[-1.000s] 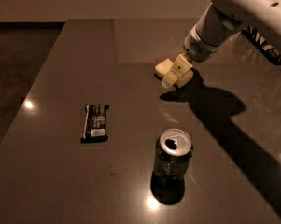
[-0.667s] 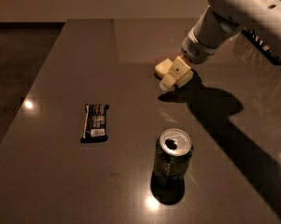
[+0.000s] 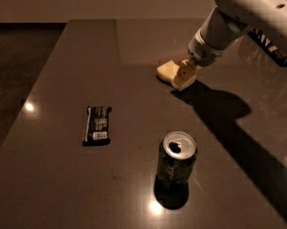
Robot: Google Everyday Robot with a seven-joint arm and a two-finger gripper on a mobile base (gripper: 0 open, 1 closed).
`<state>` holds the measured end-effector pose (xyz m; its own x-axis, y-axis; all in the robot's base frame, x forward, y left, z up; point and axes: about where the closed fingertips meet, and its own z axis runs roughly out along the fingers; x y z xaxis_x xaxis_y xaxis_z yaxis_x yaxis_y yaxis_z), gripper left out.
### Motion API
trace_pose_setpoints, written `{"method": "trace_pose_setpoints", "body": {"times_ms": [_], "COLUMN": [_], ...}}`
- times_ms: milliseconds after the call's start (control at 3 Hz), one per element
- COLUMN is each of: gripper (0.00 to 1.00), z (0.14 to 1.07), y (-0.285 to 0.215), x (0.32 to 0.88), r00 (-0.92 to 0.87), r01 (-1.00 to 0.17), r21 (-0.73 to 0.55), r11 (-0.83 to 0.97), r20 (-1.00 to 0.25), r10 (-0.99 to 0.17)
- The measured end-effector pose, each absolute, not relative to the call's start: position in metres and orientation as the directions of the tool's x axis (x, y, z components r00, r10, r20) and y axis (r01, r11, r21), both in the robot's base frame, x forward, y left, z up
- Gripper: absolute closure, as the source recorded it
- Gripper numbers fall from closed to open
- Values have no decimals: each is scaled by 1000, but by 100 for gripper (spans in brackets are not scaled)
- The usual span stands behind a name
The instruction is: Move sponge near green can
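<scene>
The claw is seen lowered against the three o'clock side of the sponge on the surface, its grip cannot be told, and the sponge is found well apart at twelve o'clock from the green can.

A white robot arm reaches down from the upper right to a dark, glossy worktop. Its pincer is lowered at the right side of the pale yellow sponge, which lies toward the far part of the surface. Whether the pincer grips the sponge cannot be made out. Well apart from them, nearer the front edge, the green can stands upright, its silver top showing the open pull-tab hole. A flat black snack bar lies to the can's left, clear of it. The arm's shadow stretches across the worktop to the right of the can.
</scene>
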<state>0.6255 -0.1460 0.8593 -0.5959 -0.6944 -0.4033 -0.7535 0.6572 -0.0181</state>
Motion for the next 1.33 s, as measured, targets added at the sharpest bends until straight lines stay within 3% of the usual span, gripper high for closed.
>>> {"method": "trace_pose_setpoints", "body": {"times_ms": [667, 1000, 1333], "gripper": [86, 100, 100], "z": [873, 884, 897], "y": [-147, -142, -131], "x": [608, 578, 537], "r00": [-576, -552, -514], "r01": [-771, -789, -820], "r21": [-29, -26, 1], "r11": [636, 613, 573], "r20": [-393, -405, -441], "r10": [-717, -728, -736]}}
